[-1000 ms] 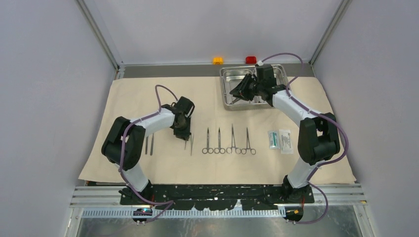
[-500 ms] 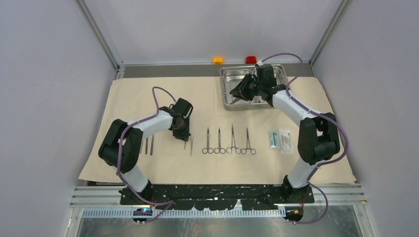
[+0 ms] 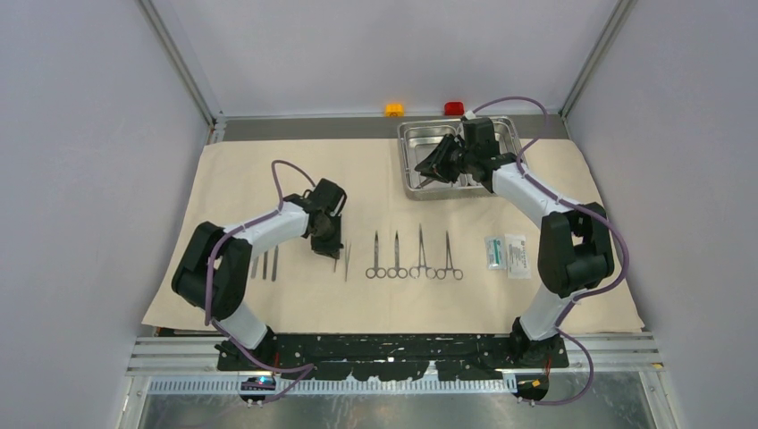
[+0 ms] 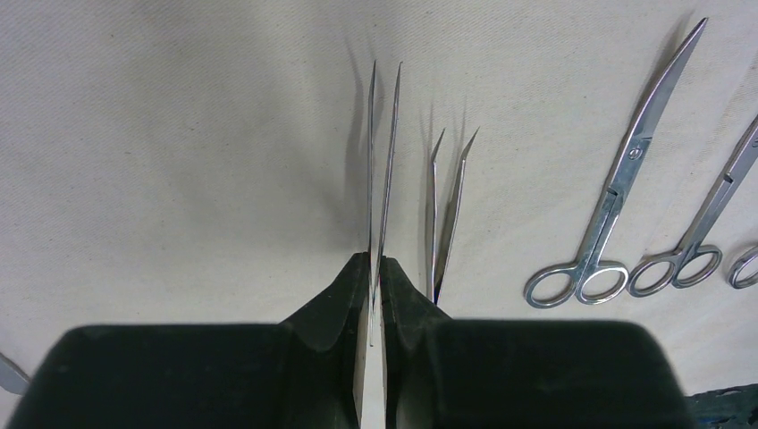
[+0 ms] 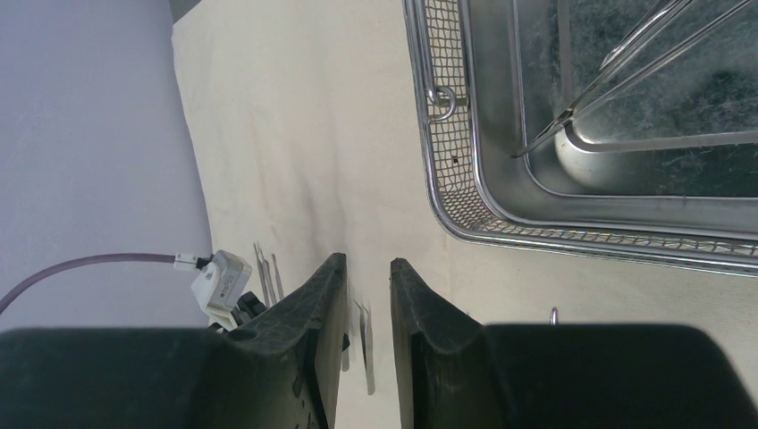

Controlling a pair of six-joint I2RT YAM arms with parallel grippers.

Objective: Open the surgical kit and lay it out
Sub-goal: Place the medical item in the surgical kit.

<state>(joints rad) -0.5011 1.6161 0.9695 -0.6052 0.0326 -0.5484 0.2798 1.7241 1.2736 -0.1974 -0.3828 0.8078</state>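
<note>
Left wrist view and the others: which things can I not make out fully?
- Left wrist view: the rear end of the tweezers beside the left jaws is hidden by the fingers.
- Right wrist view: the tray is cut off by the top and right edges.
- Top view: the print on the packets is too small to read.

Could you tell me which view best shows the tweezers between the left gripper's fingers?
Left wrist view: the tweezers sit pinched in the left gripper, both prongs sharp. The top view gives only a thin sliver; the right wrist view, nothing clear.
</note>
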